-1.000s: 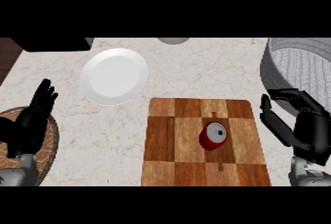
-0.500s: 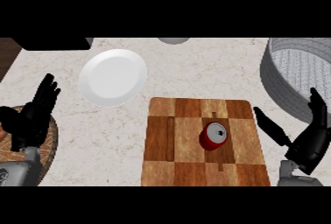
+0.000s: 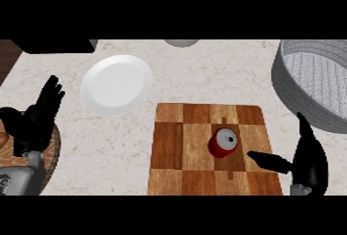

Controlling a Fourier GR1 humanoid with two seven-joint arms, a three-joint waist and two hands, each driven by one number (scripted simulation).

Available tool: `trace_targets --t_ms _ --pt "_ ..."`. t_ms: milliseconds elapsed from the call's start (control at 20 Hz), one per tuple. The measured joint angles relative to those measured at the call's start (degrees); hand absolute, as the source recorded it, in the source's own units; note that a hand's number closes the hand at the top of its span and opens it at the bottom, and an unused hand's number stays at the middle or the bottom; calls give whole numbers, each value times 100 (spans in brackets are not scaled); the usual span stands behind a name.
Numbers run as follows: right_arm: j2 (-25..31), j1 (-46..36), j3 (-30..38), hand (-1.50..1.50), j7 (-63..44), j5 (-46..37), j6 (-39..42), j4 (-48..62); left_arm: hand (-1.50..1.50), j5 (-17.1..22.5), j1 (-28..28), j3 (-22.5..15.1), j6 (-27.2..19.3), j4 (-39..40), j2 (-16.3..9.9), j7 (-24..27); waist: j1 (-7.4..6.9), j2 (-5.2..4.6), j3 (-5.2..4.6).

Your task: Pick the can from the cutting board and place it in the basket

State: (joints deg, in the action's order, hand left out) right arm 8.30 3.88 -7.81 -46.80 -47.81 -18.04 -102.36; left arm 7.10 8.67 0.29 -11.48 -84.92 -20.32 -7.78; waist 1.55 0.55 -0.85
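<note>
I have the red can (image 3: 224,142) standing upright on the checkered cutting board (image 3: 183,151), a little right of the board's middle, silver top facing up. Nothing holds it yet.

The change over the last second is all on the right side. The right hand (image 3: 308,158) has turned from a palm-forward pose off the board's right edge to an edge-on one, and it has come in over the board's near-right corner. Its fingers (image 3: 305,131) are released and straight, pointing far, and the thumb (image 3: 267,160) now reaches left across the wood, its tip just beside the can but apart from it. I read that as the hand opening a gap to take the can between thumb and fingers; the grasp itself is not yet made.

The left hand (image 3: 37,121) rests at the left edge of the bench (image 3: 203,73), fingers up and relaxed, holding nothing, and has barely shifted.

The grey woven basket (image 3: 315,82) sits at the far right, well apart from the can, so after the pick I will need a lift and a carry far and right. The white plate (image 3: 116,85) lies far-left of the board, out of that path. Since the can could tip over, I would close on it squarely.
</note>
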Motion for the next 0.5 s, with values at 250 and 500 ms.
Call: trace_targets --t_ms 250,500 --pt "-93 -146 -462 -150 -1414 -86 1453 -1162 0 -39 26 -20 -24 18 29 -33 -28 8 27" --pt "-416 -342 -761 -150 -2149 -314 2194 -2283 0 -9 62 15 52 131 65 52 -70 -14 49"
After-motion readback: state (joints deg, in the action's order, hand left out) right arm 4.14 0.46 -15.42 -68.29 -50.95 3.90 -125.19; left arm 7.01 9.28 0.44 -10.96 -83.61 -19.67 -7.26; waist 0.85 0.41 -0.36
